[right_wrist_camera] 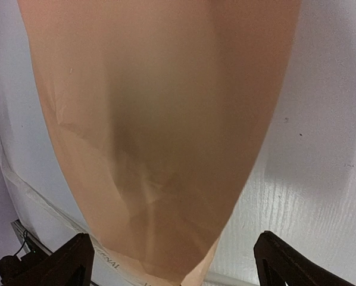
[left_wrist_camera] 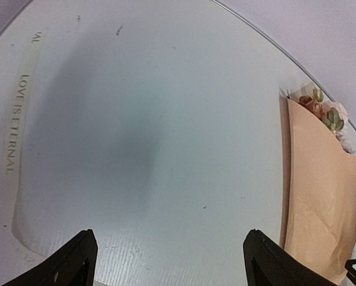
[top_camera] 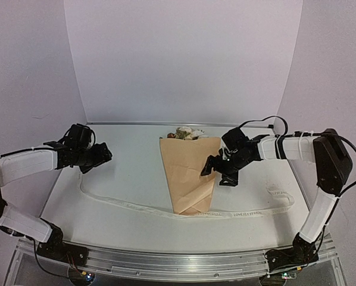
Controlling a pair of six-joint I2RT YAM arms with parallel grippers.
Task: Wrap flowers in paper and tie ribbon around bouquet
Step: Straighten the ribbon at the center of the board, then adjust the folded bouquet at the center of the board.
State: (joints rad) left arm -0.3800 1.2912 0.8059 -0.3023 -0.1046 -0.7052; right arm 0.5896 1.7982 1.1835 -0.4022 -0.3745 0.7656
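**Inspector:** Left side first. What is the state of the left hand?

**Assessor:** The left hand hangs over the far left of the surface. Its fingers are spread wide with nothing between them. One end of the ribbon lies just to the near side of it and trails rightward along the near part of the surface.

**Inspector:** How will that ribbon handle?

**Assessor:** I judge it limp, light and flat, so it is likely to bunch or slide rather than keep a shape. It is best pinched across its width, a little in from a free end, where it lies apart from the paper.

**Inspector:** And the centre?

**Assessor:** The bouquet lies mid-surface with its wide end far and its narrow end near. The flowers show at the far mouth. The ribbon appears to pass under the narrow end. The paper is creased toward the tip. I judge it thin, springy and apt to unroll, and the flower heads brittle. It should be held lightly at the narrow part, over the stems.

**Inspector:** The right side?

**Assessor:** The right hand sits at the cone's right edge, fingers wide apart and gripping nothing. Whether it touches the paper cannot be told. The ribbon's other end lies further right.
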